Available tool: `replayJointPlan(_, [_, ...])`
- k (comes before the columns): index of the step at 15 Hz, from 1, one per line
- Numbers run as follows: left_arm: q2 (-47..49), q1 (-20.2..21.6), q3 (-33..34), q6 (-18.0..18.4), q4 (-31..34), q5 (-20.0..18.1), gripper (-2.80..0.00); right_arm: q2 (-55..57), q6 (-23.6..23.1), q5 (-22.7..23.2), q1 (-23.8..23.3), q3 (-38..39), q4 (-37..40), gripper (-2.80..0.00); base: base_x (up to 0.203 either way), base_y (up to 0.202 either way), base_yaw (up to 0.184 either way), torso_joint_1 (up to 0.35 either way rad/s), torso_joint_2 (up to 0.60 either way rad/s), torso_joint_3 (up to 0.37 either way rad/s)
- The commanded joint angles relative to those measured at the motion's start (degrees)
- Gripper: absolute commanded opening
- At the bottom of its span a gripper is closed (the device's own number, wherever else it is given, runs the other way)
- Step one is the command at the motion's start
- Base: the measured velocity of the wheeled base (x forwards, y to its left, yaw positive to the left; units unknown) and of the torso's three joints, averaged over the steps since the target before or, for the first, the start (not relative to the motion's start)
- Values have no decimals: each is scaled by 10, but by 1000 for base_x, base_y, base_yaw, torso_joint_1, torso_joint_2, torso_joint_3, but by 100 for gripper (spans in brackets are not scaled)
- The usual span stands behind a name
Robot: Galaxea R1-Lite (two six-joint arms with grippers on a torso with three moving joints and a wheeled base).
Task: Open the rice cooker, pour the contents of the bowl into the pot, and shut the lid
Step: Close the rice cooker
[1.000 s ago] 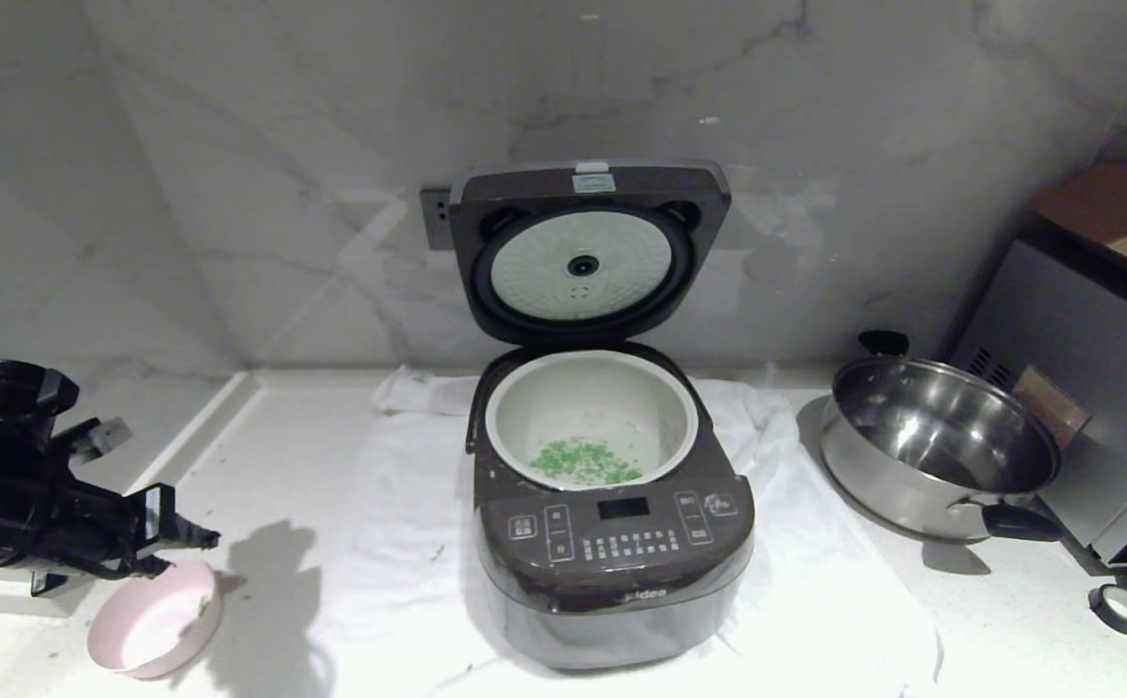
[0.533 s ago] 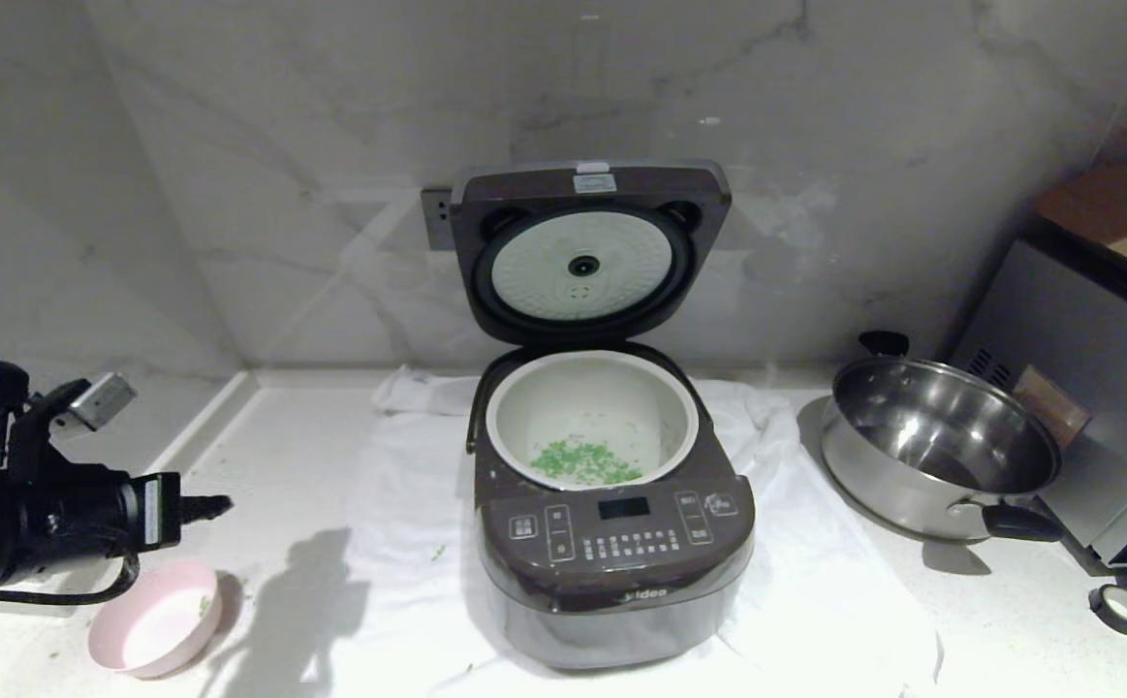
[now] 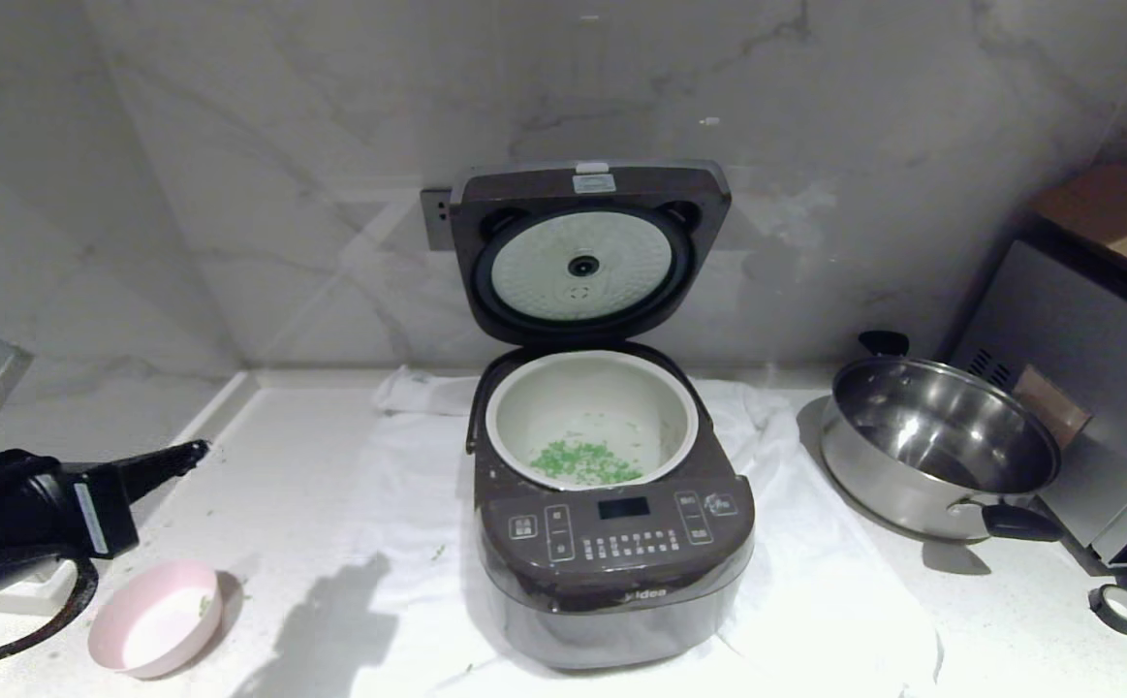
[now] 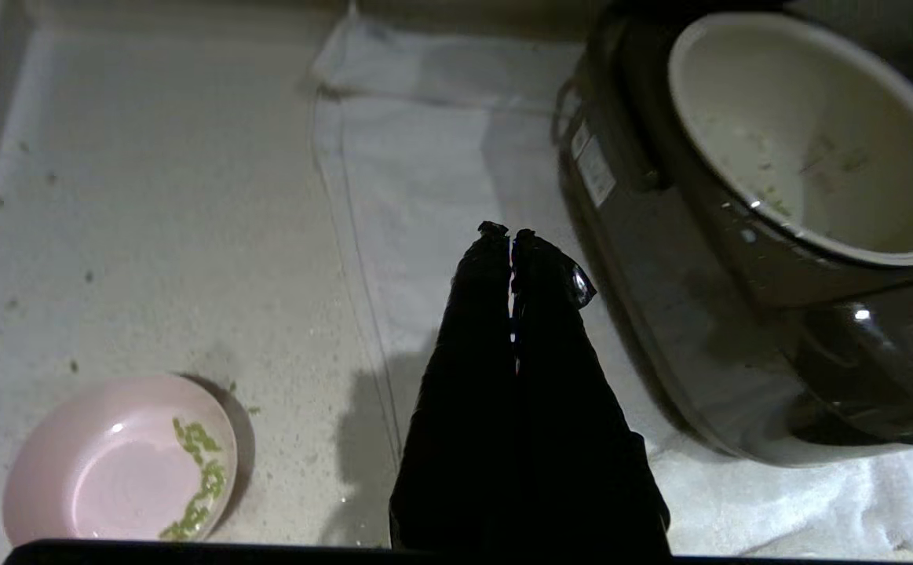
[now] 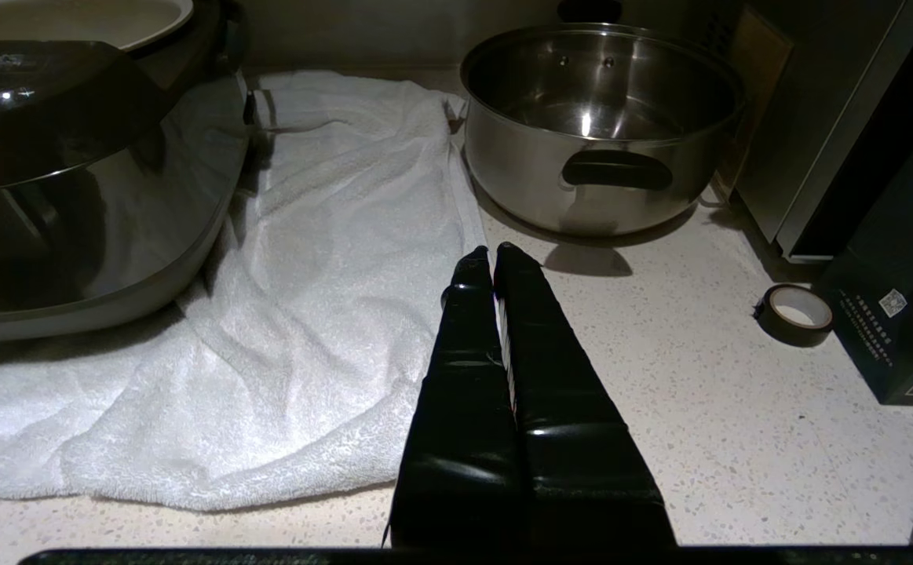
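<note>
The rice cooker (image 3: 611, 553) stands mid-counter on a white towel, its lid (image 3: 587, 252) raised upright. Green chopped contents (image 3: 584, 461) lie in the cream pot (image 3: 590, 419). The pink bowl (image 3: 156, 618) sits upright at the front left with a few green bits (image 4: 197, 479) left inside. My left gripper (image 3: 197, 449) is shut and empty, raised above the counter left of the cooker and beyond the bowl. In its wrist view the left gripper (image 4: 509, 233) points between bowl (image 4: 118, 463) and cooker (image 4: 739, 259). My right gripper (image 5: 492, 253) is shut, parked well above the towel's edge.
A steel pan (image 3: 941, 446) with black handles stands right of the cooker. A grey appliance (image 3: 1086, 388) and a dark box (image 5: 896, 314) fill the right side, with a tape roll (image 3: 1117, 608) in front. Green bits are scattered on the counter (image 4: 150, 235) near the bowl.
My left gripper has shut and risen up and away from the bowl, turning its fingers toward the cooker. The bowl stays on the counter.
</note>
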Motion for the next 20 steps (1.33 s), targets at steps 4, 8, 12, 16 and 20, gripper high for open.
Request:
replayJointPlan(4, [-215, -11, 50, 3, -23, -21, -280, 0, 0, 0, 0, 0, 0, -280, 0, 0, 0, 0, 0, 0])
replayJointPlan(8, [-317, -9, 55, 17, 24, -67, -280, 0, 0, 0, 0, 0, 0, -280, 0, 0, 0, 0, 0, 0])
replayJointPlan(12, [-426, -27, 78, 40, 95, -75, -280, 0, 0, 0, 0, 0, 0, -280, 0, 0, 0, 0, 0, 0])
replayJointPlan(16, [-531, -32, 168, 106, 109, -41, -280, 0, 0, 0, 0, 0, 0, -280, 0, 0, 0, 0, 0, 0])
replayJointPlan(20, [-629, -51, 209, 135, 135, 27, -280, 0, 0, 0, 0, 0, 0, -280, 0, 0, 0, 0, 0, 0])
